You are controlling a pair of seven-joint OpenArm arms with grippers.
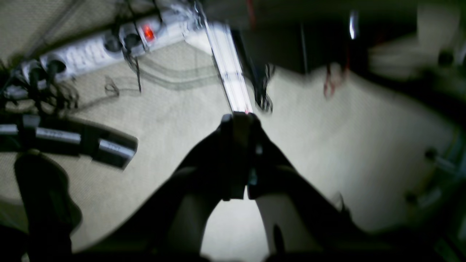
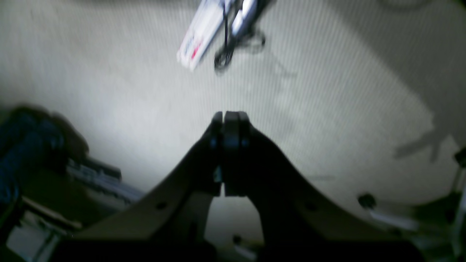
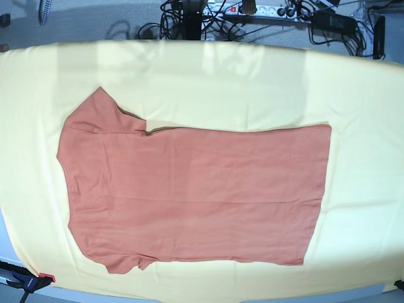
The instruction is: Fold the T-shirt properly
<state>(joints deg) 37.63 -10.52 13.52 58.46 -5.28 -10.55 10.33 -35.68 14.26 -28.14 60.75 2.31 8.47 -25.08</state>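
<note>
The rust-orange T-shirt [image 3: 189,189] lies spread flat in the base view. Its neck end and both short sleeves are at the left, its straight hem at the right. No white tag shows. Neither arm appears in the base view. My left gripper [image 1: 236,117] shows in the left wrist view with its jaws pressed together and nothing between them, over pale carpet. My right gripper [image 2: 225,114] shows in the right wrist view, also shut and empty over carpet. The T-shirt is out of view in both wrist views.
A large pale yellow cloth [image 3: 252,82] covers the table under the shirt. A white power strip [image 1: 91,51] with cables lies on the floor behind, also in the base view [image 3: 265,9]. A white bar [image 1: 227,65] lies on the carpet. A clamp [image 3: 19,281] grips the front left edge.
</note>
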